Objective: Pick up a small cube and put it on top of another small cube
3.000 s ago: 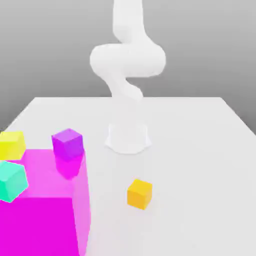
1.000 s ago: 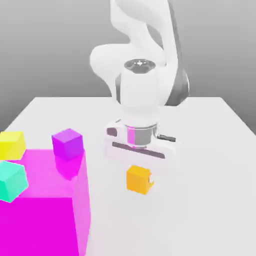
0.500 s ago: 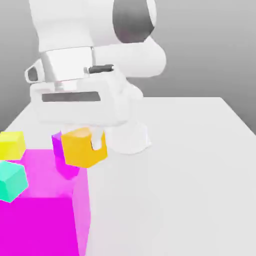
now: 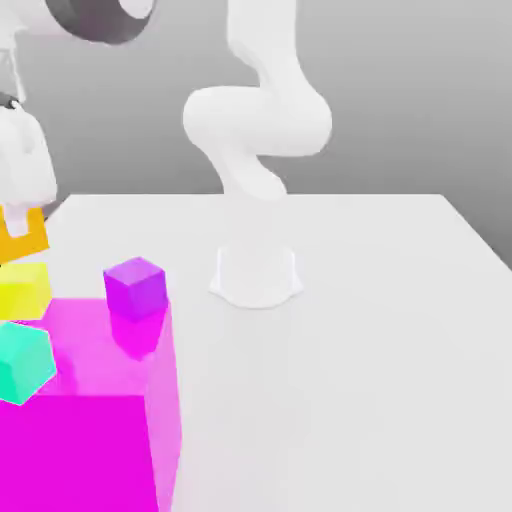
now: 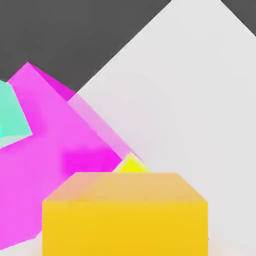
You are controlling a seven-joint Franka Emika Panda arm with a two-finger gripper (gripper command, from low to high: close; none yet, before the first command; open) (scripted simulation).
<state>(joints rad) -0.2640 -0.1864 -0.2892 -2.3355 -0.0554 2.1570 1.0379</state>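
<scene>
Soft, even light is falling on the matte white table (image 4: 380,300), casting only faint shadows, without glare.

Exterior view faces the arm's base across the table (image 4: 400,300), hand view close above, both catching the magenta block (image 4: 100,440).

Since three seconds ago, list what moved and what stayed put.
The orange cube left its spot on the table: the gripper came down over it, took hold, lifted it and carried it toward the exterior view's left, where it now hangs just above the lemon-yellow cube. The purple cube, teal cube and big magenta block stayed put.
</scene>
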